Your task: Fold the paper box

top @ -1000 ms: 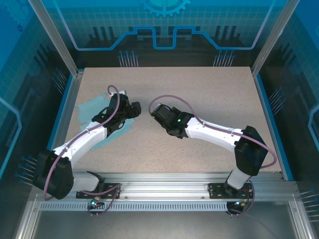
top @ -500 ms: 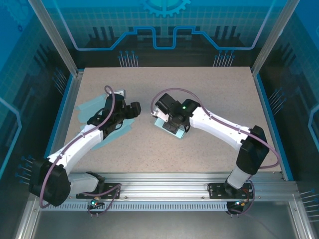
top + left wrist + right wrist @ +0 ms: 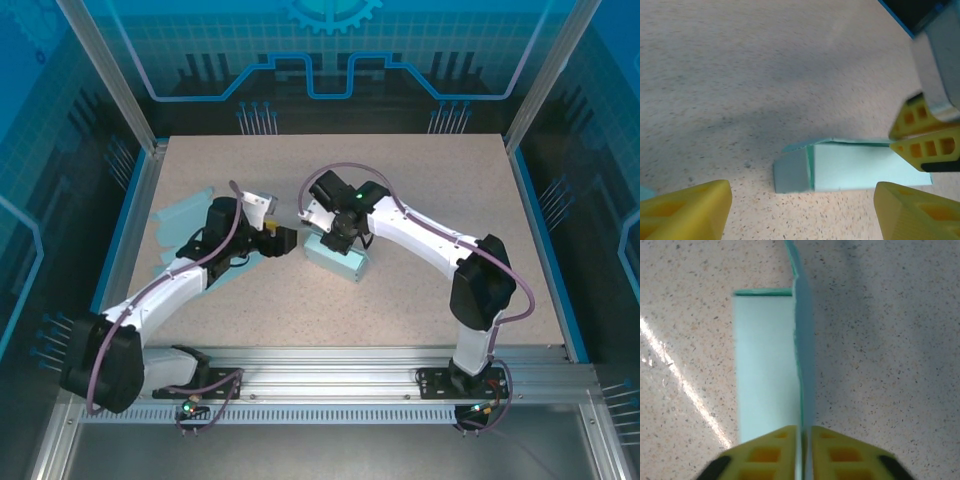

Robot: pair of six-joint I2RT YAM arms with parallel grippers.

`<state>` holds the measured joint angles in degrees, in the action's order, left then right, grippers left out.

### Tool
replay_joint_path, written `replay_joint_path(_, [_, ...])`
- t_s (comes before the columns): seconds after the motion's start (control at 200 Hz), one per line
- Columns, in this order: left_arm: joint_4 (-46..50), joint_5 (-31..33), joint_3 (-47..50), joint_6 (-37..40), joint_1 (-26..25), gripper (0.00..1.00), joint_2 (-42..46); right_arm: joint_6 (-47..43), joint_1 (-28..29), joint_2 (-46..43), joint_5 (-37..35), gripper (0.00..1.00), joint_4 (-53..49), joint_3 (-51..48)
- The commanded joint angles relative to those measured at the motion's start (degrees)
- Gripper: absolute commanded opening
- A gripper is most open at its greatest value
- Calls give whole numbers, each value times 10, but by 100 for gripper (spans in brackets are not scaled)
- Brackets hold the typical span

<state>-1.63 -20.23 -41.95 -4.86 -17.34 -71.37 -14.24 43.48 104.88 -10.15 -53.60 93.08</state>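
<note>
Risk: the thin upright flap (image 3: 801,355) could be torn or creased off its fold line if it is pulled sideways while pinched. The light paper box (image 3: 338,262) could also be dragged across the desk (image 3: 420,180), as nothing appears to pin it down.
Right end effector (image 3: 803,452): closed on the flap, which is pinched edge-on between the fingertips.
Left end effector (image 3: 284,238): spread wide, nothing gripped, aimed at the box's end, just apart from it.
Box location: flat on the desk, between the two end effectors.

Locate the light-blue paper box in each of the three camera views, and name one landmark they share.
Top external: paper box near the centre of the table.
Left wrist: lower centre-right, resting on the table.
Right wrist: centre-left, one flap standing upright.
Shared landmark: the right gripper pinching that flap's edge.
</note>
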Motion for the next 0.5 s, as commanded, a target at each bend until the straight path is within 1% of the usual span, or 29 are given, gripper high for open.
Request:
replay_joint_path(0.0, [-8,-78,-21,101,5,76,-21,-3,-3,-4,22,26,-24,8])
replay_joint_path(0.1, [19,-74,-42,165,6,77,-34,4,-3,-22,21,40,-17,3])
replay_joint_path(0.15, [42,-74,-56,197,6,77,-41,9,-3,-33,22,44,-13,0])
replay_joint_path(0.34, [101,-66,-101,315,8,76,-62,45,-3,-80,19,49,4,-14])
replay_joint_path(0.41, [137,-70,-130,347,10,75,-80,81,-6,-109,9,49,13,-25])
replay_joint_path(0.495, [188,-92,-165,379,13,73,-104,138,-18,-143,-5,47,18,-44])
